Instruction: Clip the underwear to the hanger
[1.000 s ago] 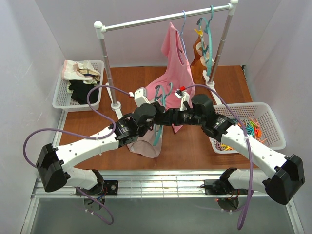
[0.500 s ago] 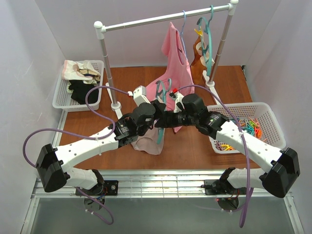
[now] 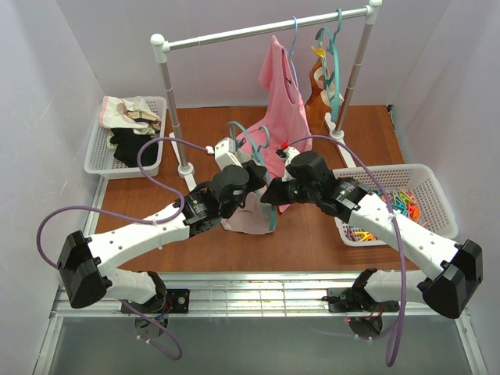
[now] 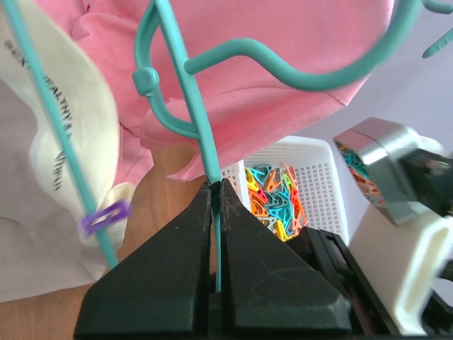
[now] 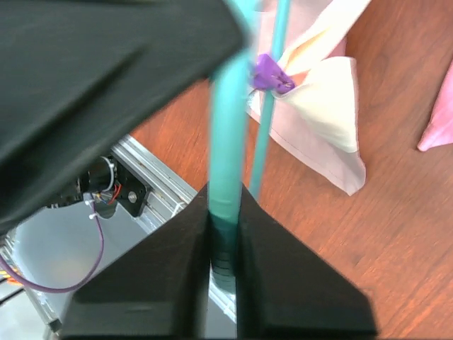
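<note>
The teal hanger hangs in the air between my two arms, its hook pointing up and to the left. My left gripper is shut on a thin bar of the hanger, just under the hook, and the left gripper shows no gap. My right gripper is shut on a thicker part of the hanger, which the right gripper holds from above and to the side. The pale pink underwear hangs from the hanger's lower arm. A purple clip pins the underwear to the hanger; the clip also shows in the left wrist view.
A white rail at the back carries a bright pink top, a tan garment and another teal hanger. A white basket of coloured clips stands to the right. A basket of clothes sits at the far left.
My right gripper has closed onto the hanger. The hanger has swung round so its hook stands higher and to the left, and the underwear has shifted slightly right.
</note>
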